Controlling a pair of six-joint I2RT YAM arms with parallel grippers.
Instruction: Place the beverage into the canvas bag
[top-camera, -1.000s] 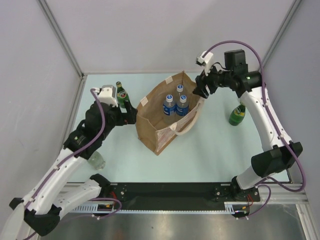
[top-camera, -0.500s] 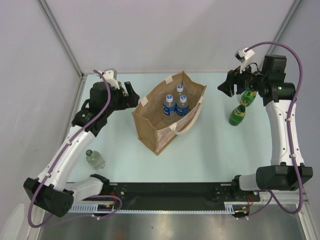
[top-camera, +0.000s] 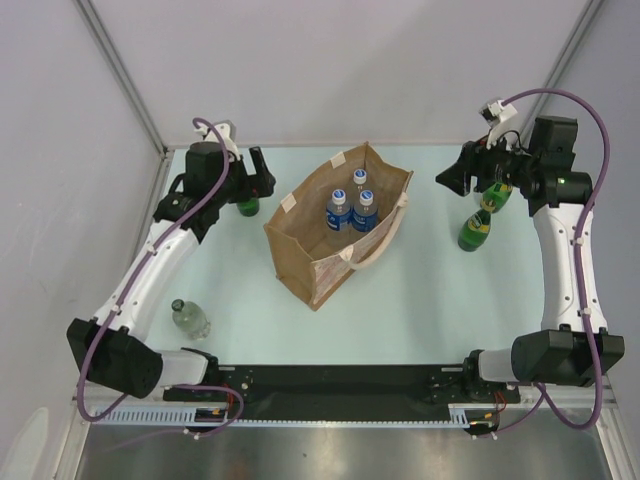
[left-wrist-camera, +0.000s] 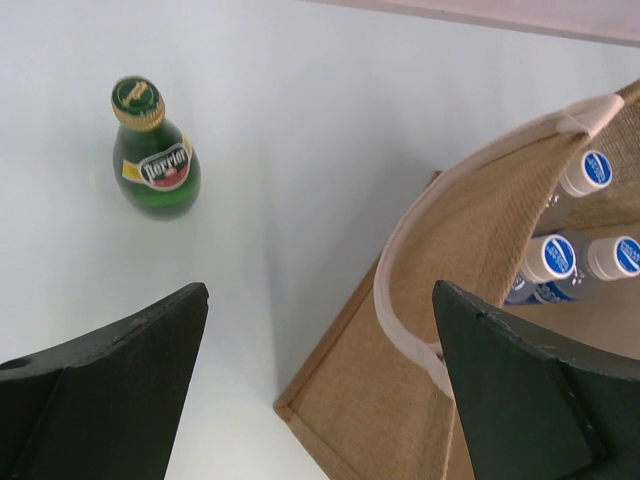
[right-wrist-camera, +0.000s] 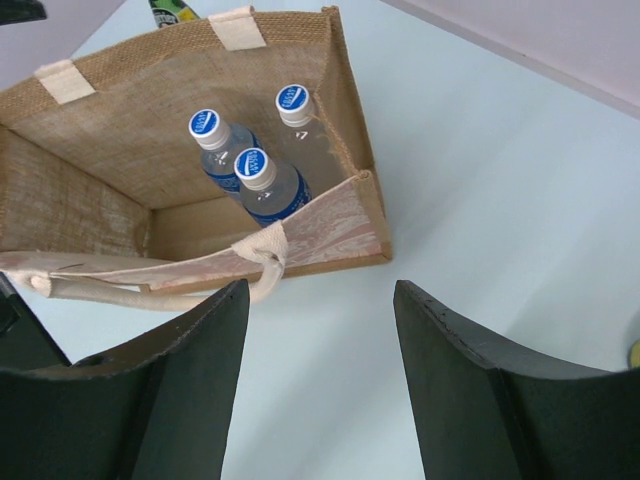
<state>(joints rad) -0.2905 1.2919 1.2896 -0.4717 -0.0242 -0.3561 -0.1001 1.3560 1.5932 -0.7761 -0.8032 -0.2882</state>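
Pale worktop (top-camera: 420, 300), upper left: the green bottle (left-wrist-camera: 155, 150) looks like heavy, slick glass; grip its body. Both empty, the left pincer (left-wrist-camera: 320, 290) and right pincer (right-wrist-camera: 320, 285) gape.

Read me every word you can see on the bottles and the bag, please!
"Perrier": on the label of the green bottle beside the canvas bag.
Blue caps of the water bottles inside the bag: marks too small to read.
Right-side green bottles: labels too blurred to read.
Canvas bag: no writing shows.
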